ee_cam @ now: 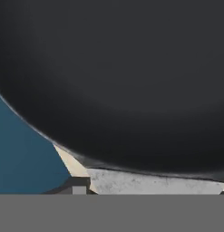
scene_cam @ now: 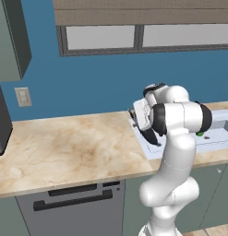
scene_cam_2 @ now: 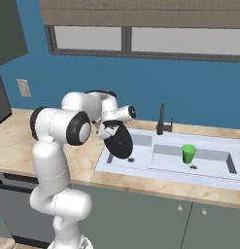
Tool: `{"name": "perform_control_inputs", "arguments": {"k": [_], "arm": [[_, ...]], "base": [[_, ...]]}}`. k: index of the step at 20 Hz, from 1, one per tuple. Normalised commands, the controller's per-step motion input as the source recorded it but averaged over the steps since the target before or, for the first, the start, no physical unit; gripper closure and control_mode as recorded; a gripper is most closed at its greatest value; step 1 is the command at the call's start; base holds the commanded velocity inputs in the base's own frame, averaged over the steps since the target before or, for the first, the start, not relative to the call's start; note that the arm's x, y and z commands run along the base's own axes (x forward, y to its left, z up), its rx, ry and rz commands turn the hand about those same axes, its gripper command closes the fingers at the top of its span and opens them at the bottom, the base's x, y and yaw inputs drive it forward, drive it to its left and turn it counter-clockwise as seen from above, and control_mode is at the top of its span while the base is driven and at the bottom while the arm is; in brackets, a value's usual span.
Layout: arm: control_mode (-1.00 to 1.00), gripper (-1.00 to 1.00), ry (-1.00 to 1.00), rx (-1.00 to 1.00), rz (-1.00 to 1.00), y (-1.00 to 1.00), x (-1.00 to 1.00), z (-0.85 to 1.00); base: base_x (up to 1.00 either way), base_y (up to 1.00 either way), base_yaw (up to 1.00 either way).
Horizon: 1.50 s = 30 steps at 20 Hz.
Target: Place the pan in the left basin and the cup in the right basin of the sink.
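Observation:
The black pan [scene_cam_2: 120, 142] hangs tilted on its edge over the left basin [scene_cam_2: 141, 154] of the pale sink [scene_cam_2: 189, 178], its lower rim close to the basin floor. My gripper [scene_cam_2: 108, 130] is shut on the pan at its upper left side, where the handle is hidden by the hand. In the hand view the pan [ee_cam: 118, 81] is a dark curved surface very close to the camera. The green cup [scene_cam_2: 189, 153] stands upright in the right basin [scene_cam_2: 211, 168], near its drain. From the left base view the pan [scene_cam: 150, 137] peeks out beside my arm, and a sliver of the cup [scene_cam: 199, 134] shows.
A slim black faucet [scene_cam_2: 162, 124] rises behind the sink against the blue wall. Marble counter [scene_cam: 74, 147] stretches left of the sink, with a dark appliance [scene_cam: 1, 120] at its far left and a wall outlet [scene_cam: 23, 97]. A dishwasher front [scene_cam: 74, 198] sits below.

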Motion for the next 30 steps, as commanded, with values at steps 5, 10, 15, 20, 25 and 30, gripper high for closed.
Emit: {"name": "perform_control_inputs", "arguments": {"k": [5, 10, 15, 20, 25, 30], "arm": [[-1.0, 1.0, 0.1, -0.02, 0.0, -0.15, 0.36, -0.25], [-1.0, 1.0, 0.04, -0.14, -0.03, -0.2, 0.08, -0.13], [-1.0, 1.0, 0.02, -0.16, -0.03, -0.46, 0.0, -0.27], [-1.0, 1.0, 0.04, -0.02, 0.0, -0.55, 0.14, -0.45], [-1.0, 1.0, 0.07, 0.0, 0.0, -0.42, 0.25, -0.6], [-1.0, 1.0, 0.07, 0.0, 0.0, -0.35, 0.09, -0.62]], "base": [[0.0, 0.0, 0.0], [0.0, 0.0, 0.0], [0.0, 0.0, 0.0], [0.0, 0.0, 0.0], [0.0, 0.0, 0.0], [0.0, 0.0, 0.0]]}}
